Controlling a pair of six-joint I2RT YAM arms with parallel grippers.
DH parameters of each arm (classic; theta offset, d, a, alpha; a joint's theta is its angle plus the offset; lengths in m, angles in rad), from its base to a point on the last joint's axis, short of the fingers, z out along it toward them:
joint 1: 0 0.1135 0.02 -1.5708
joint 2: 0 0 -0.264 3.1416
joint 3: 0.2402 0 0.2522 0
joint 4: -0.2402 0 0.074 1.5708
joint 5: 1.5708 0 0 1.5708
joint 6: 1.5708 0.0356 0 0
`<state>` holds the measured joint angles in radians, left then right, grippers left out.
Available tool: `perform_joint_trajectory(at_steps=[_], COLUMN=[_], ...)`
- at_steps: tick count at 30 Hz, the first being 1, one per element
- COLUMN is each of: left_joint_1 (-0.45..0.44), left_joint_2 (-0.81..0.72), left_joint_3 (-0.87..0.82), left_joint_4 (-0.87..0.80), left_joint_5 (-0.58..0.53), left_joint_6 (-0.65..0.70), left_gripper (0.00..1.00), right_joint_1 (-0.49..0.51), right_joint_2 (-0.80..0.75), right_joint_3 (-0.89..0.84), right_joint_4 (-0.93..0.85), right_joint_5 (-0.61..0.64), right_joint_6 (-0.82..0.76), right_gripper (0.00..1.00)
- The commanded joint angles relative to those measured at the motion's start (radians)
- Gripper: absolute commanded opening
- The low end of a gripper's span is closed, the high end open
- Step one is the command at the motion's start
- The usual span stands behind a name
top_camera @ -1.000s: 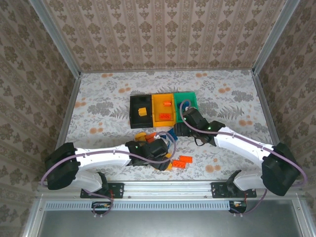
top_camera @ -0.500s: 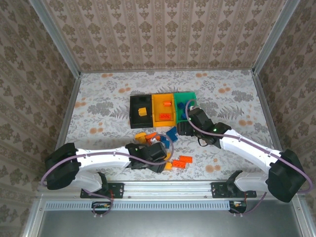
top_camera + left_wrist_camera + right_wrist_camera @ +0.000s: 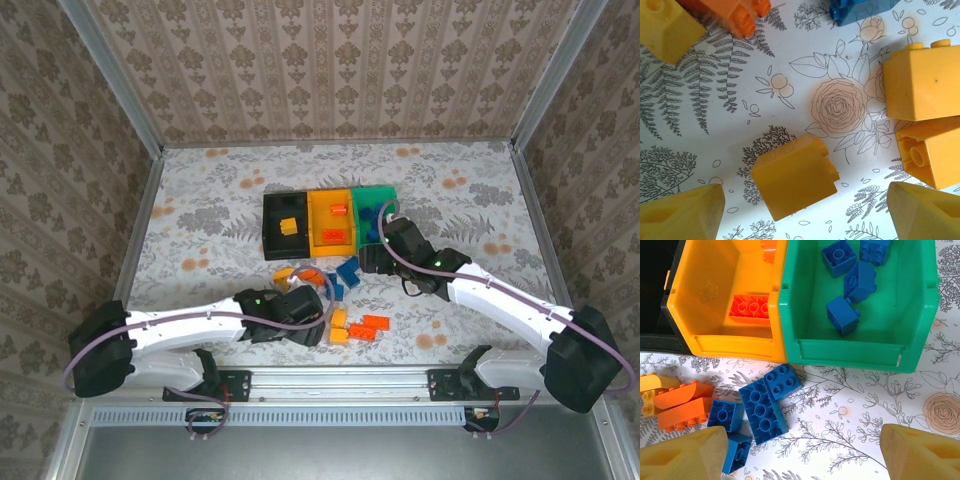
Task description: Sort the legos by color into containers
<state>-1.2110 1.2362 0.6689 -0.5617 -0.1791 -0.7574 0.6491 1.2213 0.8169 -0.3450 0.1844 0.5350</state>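
A yellow lego [image 3: 794, 176] lies on its side on the table, untouched, between the spread fingers of my open left gripper [image 3: 804, 200]. More yellow legos [image 3: 925, 82] lie to its right. The containers stand in a row: black bin [image 3: 283, 225], orange-yellow bin [image 3: 725, 295] holding two red-orange legos [image 3: 752, 306], and green bin [image 3: 860, 300] holding several blue legos [image 3: 842, 315]. My right gripper [image 3: 804, 440] hovers open just in front of the green bin, with blue legos [image 3: 762, 410] on the table by its left finger. In the top view the left gripper [image 3: 320, 318] and the right gripper [image 3: 372, 258] flank the loose pile.
Red-orange legos [image 3: 682, 405] lie left of the blue ones, and two more [image 3: 372, 326] sit near the front edge. The floral table [image 3: 200, 250] has free room on the left and far right. Patterned walls and metal rails enclose it.
My left gripper stayed wide open, and the left arm drew back to the left. The right gripper shifted slightly toward the near side of the green bin.
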Motion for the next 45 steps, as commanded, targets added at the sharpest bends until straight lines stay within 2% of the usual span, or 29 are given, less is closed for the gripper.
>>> perform_joint_trajectory(at_steps=[1,6,12,15,23,27,30,33,36,39,45], left_joint_1=[0.013,0.047,0.069,0.074,0.074,0.077,0.091,0.168,0.307,0.450,0.589], left_joint_2=[0.050,0.091,0.103,0.107,0.051,-0.040,-0.111,-0.156,-0.148,-0.063,0.184], left_joint_3=[-0.028,-0.080,-0.092,-0.087,-0.077,-0.066,0.003,0.082,0.134,0.193,0.355], left_joint_4=[0.012,0.099,0.164,0.183,0.140,0.079,-0.015,-0.071,-0.007,0.096,0.200], left_joint_5=[0.016,0.025,0.029,0.038,0.031,-0.002,-0.051,-0.094,-0.063,0.003,0.058], left_joint_6=[-0.038,-0.045,-0.005,0.005,0.004,-0.008,0.017,0.080,0.157,0.219,0.285], left_gripper=[0.87,0.84,0.75,0.67,0.48,0.44,0.44,0.44,0.44,0.44,0.43], right_joint_1=[-0.008,-0.011,-0.022,-0.026,-0.031,-0.031,-0.032,-0.034,-0.035,-0.038,-0.040], right_joint_2=[-0.029,-0.048,-0.066,-0.065,-0.062,-0.055,-0.055,-0.055,-0.053,-0.045,-0.043], right_joint_3=[-0.018,-0.021,-0.021,-0.022,-0.023,-0.022,-0.022,-0.021,-0.021,-0.022,-0.033], right_joint_4=[0.004,-0.003,-0.009,-0.007,-0.006,0.000,0.004,0.004,0.005,0.005,0.005], right_joint_5=[0.016,0.016,0.019,0.015,0.010,0.006,-0.001,-0.002,0.000,0.003,0.001], right_joint_6=[0.011,0.009,0.005,0.005,0.007,0.010,0.013,0.013,0.013,0.013,0.018], right_gripper=[0.81,0.81,0.81,0.81,0.81,0.81,0.81,0.81,0.81,0.81,0.81])
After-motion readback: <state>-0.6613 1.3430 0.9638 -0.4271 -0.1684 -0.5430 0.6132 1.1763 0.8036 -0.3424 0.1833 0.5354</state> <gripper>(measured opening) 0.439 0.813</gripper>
